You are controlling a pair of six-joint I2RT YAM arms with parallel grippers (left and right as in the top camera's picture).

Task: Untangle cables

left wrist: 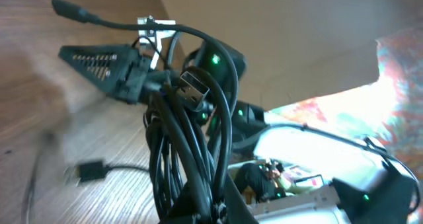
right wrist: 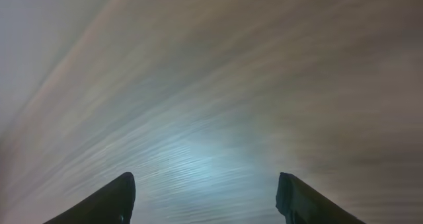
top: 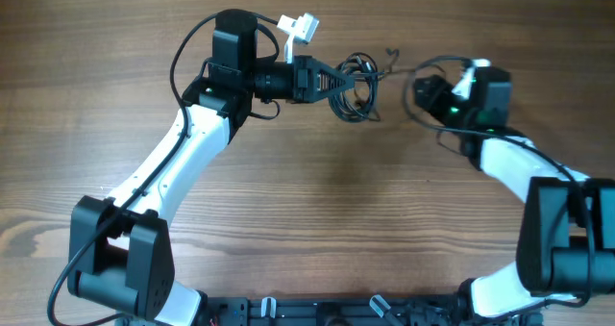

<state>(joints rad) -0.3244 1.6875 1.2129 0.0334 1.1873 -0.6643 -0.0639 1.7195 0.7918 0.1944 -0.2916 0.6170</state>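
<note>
Left tool (top: 344,80) pinches thin black looped cables (top: 357,107); only its wrist view shows their silver USB plug (left wrist: 193,86). Right tool (right wrist: 206,187) spread wide, empty.

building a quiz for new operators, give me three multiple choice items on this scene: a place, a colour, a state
1. Where in the overhead view is the cable bundle? A at the left gripper tip; B bottom edge; C top left corner.
2. What colour are those cables? A white; B black; C red.
3. How is the right gripper? A shut on a cable; B open, empty; C shut, empty.
Key: 1 A, the loops sit at its fingertips. 2 B, both views show black wire. 3 B, its wrist view shows fingers apart over bare table.
</note>
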